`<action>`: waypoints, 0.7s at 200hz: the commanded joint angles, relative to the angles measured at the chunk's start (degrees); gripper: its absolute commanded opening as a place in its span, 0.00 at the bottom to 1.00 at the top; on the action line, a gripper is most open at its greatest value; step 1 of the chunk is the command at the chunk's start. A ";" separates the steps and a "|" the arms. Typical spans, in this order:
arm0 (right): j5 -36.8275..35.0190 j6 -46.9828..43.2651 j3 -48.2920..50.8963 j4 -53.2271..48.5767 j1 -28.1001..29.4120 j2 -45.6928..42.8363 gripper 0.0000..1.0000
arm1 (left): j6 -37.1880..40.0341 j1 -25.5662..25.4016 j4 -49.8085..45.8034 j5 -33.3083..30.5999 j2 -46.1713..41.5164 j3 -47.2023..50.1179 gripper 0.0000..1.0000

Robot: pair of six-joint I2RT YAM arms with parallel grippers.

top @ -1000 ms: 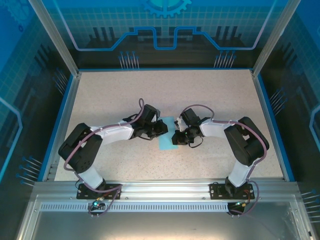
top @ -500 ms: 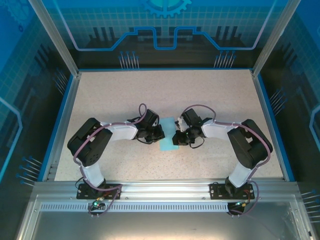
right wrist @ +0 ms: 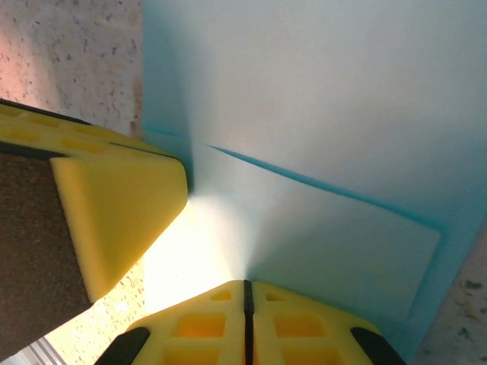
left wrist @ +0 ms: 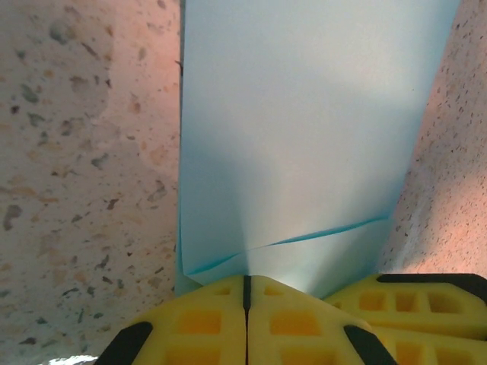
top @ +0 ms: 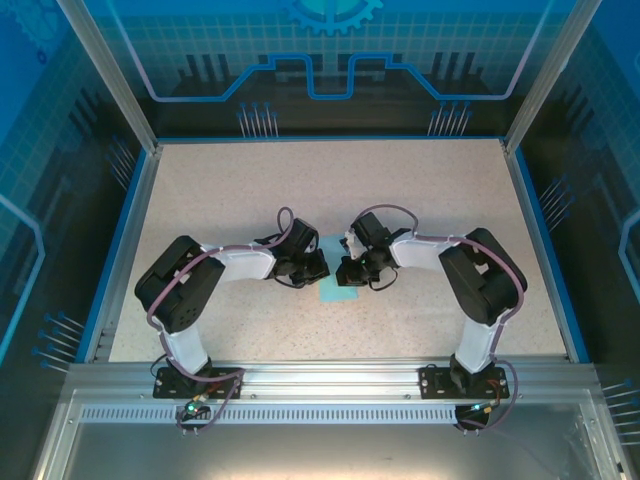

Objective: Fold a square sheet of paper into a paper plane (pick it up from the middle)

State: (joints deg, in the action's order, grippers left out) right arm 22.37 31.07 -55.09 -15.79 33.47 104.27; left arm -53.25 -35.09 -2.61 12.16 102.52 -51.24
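- My left hand [left wrist: 245, 285] has just pinched the rest of the way shut. Its yellow pads meet along one seam with no gap. The tips sit at the near edge of the square sheet of paper [left wrist: 304, 129], where a raised fold line runs into them.
- My right hand [right wrist: 245, 293] is closed just as tight, pads together, with its tips on the sheet beside a folded-over flap [right wrist: 335, 243].
- Over the last second my right hand has slid inward toward my left. The two now stand just beside each other over the middle of the sheet, and from above less blue shows between them than a moment ago.
- My left arm drew back at first and has held its place since.
- No blue shows in either seam, so I cannot tell whether either hand has paper pinched or only presses down on it.
- The sheet lies flat on the table [top: 420, 190], about mid-table. From above, light blue shows beyond my hands and nearer than them.
- My reading is that I am pressing down an early crease. Nothing dart-shaped has formed yet, so most of the plane is still ahead.
- With both hands this close on thin paper, I judge that a sideways drag could shift or wrinkle the sheet.
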 commanded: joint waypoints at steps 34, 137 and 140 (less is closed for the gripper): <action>-0.34 -0.08 8.44 -2.67 -1.26 -4.20 0.07 | -0.02 -0.09 -6.37 -3.86 2.32 -0.62 0.03; 1.86 -3.66 15.33 -8.14 -4.34 -16.99 0.08 | 0.77 -0.19 -6.45 -2.93 1.83 -2.48 0.05; 1.83 -3.51 15.12 -8.05 -4.45 -17.64 0.08 | 0.86 -0.19 -6.24 -2.71 1.66 -2.65 0.05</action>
State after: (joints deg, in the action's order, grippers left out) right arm 23.59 28.69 -40.27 -17.93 30.57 90.96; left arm -53.47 -35.42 -4.64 11.77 103.13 -52.84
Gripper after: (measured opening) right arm 0.076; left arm 0.047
